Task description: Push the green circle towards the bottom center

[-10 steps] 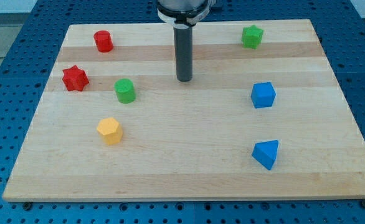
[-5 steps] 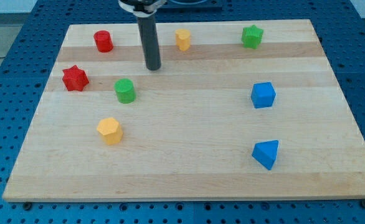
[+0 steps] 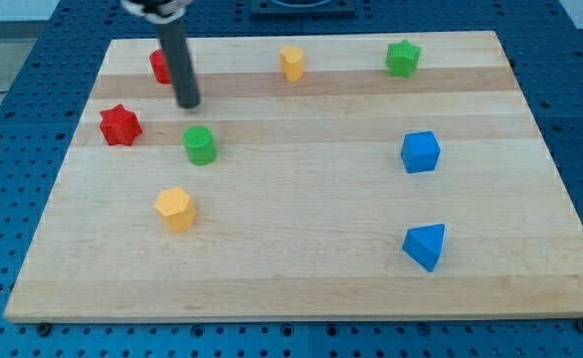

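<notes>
The green circle (image 3: 200, 145) stands on the wooden board (image 3: 301, 259) at the left of the middle. My tip (image 3: 188, 103) rests on the board just above the green circle and slightly to its left, apart from it by a small gap. The dark rod rises from the tip to the view's top and covers part of the red circle (image 3: 158, 66).
A red star (image 3: 119, 125) lies left of the green circle. A yellow hexagon (image 3: 175, 210) lies below it. Another yellow block (image 3: 291, 62) and a green star (image 3: 403, 58) sit near the top edge. A blue cube (image 3: 420, 152) and a blue triangle (image 3: 425, 246) are at the right.
My tip has moved left across the board, from top centre to just above the green circle. No block has moved.
</notes>
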Action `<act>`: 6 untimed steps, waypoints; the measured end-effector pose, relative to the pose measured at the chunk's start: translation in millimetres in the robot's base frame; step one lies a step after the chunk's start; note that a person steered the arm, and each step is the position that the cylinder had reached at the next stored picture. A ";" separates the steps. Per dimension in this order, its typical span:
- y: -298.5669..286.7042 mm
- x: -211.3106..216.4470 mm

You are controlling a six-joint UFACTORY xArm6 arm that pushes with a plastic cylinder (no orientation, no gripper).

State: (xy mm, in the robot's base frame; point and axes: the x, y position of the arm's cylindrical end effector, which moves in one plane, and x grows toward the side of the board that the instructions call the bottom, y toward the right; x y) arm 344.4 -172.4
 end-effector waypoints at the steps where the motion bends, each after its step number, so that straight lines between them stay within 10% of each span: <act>1: 3.3 36.8; 6: 117.8 178.7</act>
